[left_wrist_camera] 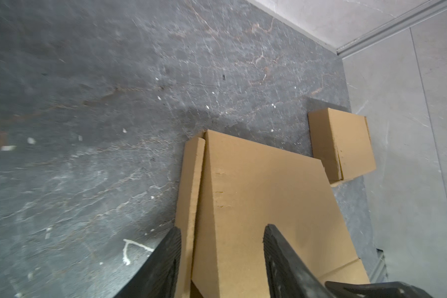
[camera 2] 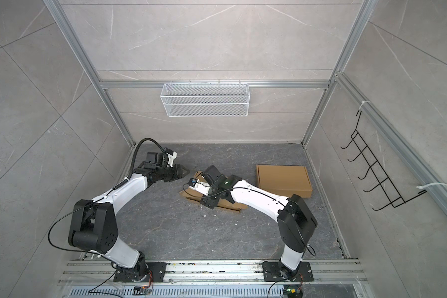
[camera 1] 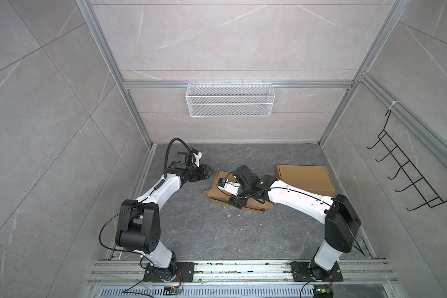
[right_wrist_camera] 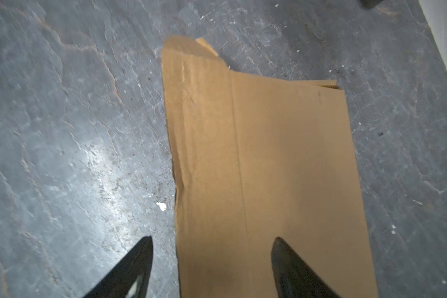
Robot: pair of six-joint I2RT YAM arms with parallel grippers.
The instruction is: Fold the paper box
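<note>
Both jaws parted, empty, by paper box (right_wrist_camera: 269,154)

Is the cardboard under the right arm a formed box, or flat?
Partly formed: the cardboard lies low on the floor, creased, with raised walls but not fully closed.

No text, label, brand, number or sign can be read in any view; the partly folded paper box (right_wrist_camera: 269,167) and the folded cardboard box (camera 1: 305,180) show only plain brown faces

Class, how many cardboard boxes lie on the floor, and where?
2. One closed box sits near the right wall; one partly folded box lies mid-floor beneath the right arm.
</note>
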